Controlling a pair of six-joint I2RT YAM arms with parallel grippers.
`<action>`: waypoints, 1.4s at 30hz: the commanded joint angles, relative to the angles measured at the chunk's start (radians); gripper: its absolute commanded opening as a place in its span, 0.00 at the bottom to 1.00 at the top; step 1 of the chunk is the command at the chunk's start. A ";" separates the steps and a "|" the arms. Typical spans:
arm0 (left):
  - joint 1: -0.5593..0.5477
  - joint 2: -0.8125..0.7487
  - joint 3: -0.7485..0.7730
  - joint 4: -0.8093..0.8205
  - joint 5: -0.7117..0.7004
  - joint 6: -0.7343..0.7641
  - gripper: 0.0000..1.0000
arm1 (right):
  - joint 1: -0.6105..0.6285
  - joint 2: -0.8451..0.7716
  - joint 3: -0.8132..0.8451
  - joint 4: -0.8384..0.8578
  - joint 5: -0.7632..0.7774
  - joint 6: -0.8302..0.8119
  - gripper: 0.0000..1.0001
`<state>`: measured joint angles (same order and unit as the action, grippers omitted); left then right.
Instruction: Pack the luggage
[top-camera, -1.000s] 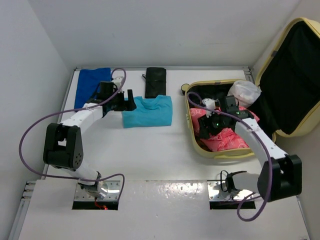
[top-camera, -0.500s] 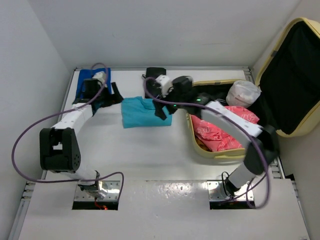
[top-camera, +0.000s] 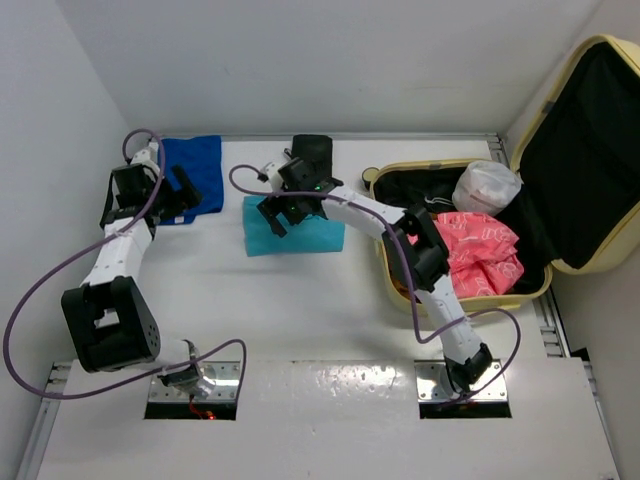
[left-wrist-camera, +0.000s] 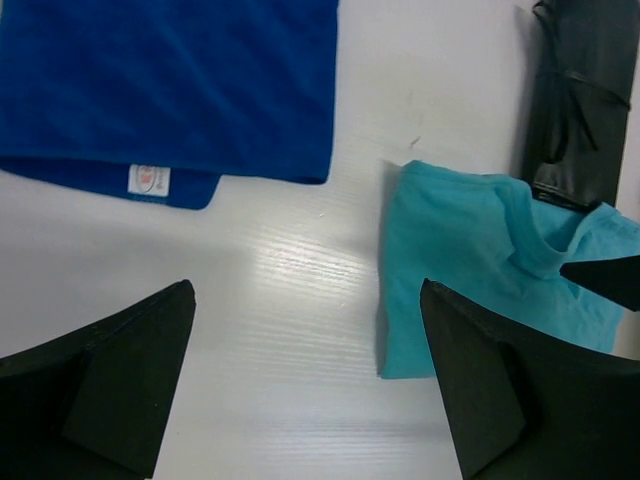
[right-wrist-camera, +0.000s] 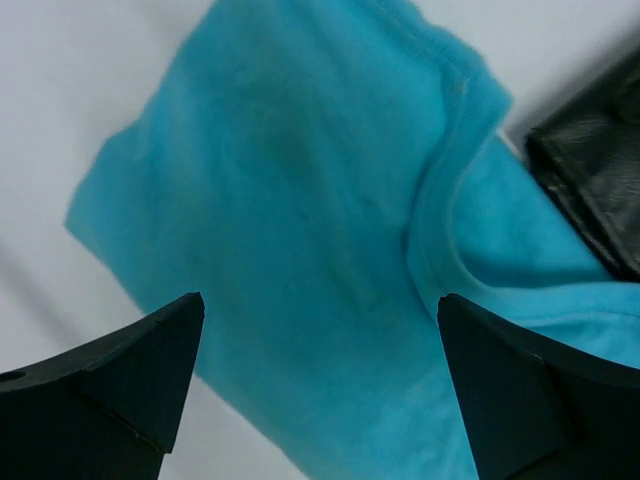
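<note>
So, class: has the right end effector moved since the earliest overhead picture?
Yes. The right end effector swung left, out of the luggage, and is now above the turquoise shirt, which lies left of the luggage.

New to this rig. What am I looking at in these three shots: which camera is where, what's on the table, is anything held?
Two white robot arms are bolted at the near edge of a table. Each ends in a two-finger pincer. The wide shot comes from a fixed camera above and behind them. The other two come from cameras on the wrists, so the dark wedges at the bottom are each pincer's own fingers.

On the table lie a blue towel, a teal T-shirt and a black folded item. An open pale yellow suitcase holds a pink garment and a white bundle.

The left pincer hovers open near the blue towel. The right pincer is open over the teal T-shirt. Neither holds anything.
</note>
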<state>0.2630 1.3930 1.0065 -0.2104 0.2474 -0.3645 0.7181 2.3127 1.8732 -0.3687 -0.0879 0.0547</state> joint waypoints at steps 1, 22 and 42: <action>0.039 -0.014 -0.006 -0.011 0.021 0.018 1.00 | 0.035 0.059 0.081 -0.086 0.085 -0.041 1.00; 0.102 0.060 0.053 -0.029 0.127 -0.011 1.00 | 0.010 0.094 0.004 -0.357 -0.150 -0.030 0.00; 0.012 0.070 0.023 0.054 0.145 -0.031 1.00 | -0.365 -0.640 -0.046 -0.239 0.011 -0.346 0.00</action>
<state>0.2848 1.4590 1.0248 -0.2077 0.3817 -0.3801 0.4061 1.6985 1.8774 -0.6258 -0.1036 -0.2108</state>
